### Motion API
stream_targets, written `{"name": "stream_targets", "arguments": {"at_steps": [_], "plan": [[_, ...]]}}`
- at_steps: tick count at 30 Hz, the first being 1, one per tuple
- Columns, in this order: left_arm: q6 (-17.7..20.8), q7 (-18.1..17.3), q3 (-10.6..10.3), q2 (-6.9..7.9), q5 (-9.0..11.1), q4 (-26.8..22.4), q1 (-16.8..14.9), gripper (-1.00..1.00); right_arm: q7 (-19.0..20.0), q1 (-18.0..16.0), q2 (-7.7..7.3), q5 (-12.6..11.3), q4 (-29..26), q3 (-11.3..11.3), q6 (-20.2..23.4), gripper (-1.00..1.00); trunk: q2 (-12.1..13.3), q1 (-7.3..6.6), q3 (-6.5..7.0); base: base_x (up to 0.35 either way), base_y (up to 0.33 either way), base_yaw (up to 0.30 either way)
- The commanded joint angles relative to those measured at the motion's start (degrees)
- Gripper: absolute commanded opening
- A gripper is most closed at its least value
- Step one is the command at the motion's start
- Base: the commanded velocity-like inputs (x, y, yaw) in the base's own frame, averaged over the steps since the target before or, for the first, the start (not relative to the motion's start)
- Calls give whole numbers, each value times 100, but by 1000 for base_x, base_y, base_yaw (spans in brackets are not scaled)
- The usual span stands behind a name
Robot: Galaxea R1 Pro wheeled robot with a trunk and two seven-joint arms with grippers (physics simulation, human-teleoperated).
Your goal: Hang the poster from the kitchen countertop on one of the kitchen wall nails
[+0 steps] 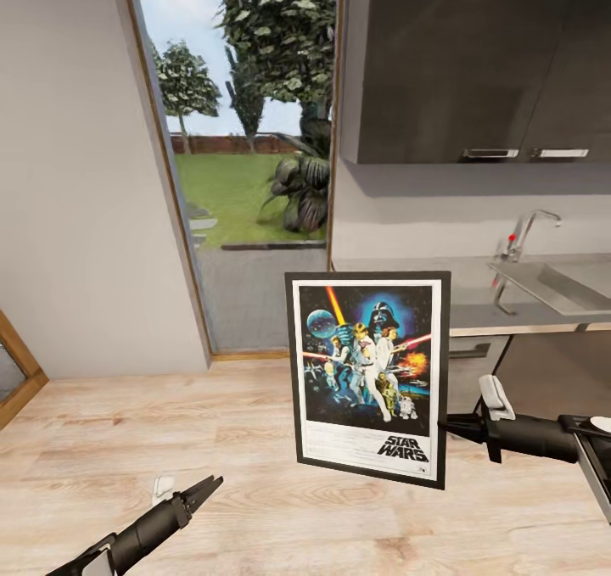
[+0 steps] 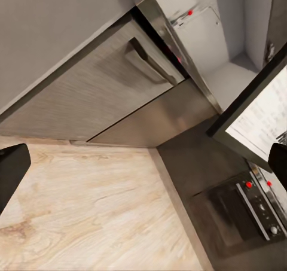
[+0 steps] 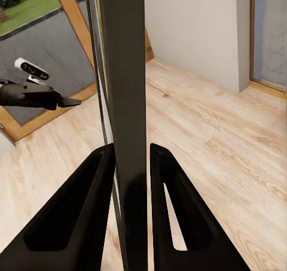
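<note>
1. The poster, a black-framed upright Star Wars print, is hanging in the air over the wooden floor, clear of the grey kitchen countertop.
2. I'm carrying it; next I'm needing a wall nail.
3. My right gripper is clamping its edge; my left gripper is idling, wide open.

Home kitchen: sink, faucet, dark cabinets (garden outside).

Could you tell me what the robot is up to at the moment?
The right gripper is clamped on the edge of the poster, holding it upright in the air above the wood floor, off the kitchen countertop. The left gripper hangs low and empty.
</note>
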Motion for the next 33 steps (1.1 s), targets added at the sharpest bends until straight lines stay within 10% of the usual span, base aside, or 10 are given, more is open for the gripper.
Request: {"name": "stream_targets", "arguments": {"at_steps": [1,14,33], "plan": [[-59,-9,38,-1,-35,9,24,100,32,-5,-2,-13,1,-3,75,-100,32,-20,8,0,0,0],[-89,-80,47,132,-27,10,1031,100,32,-5,-6,-14,-3,-4,76,-100,553,-305,241,0,0,0],[-77,-80,47,198,-27,16,1306,100,32,-5,1,-13,0,-2,76,-100,633,-349,277,0,0,0]]}}
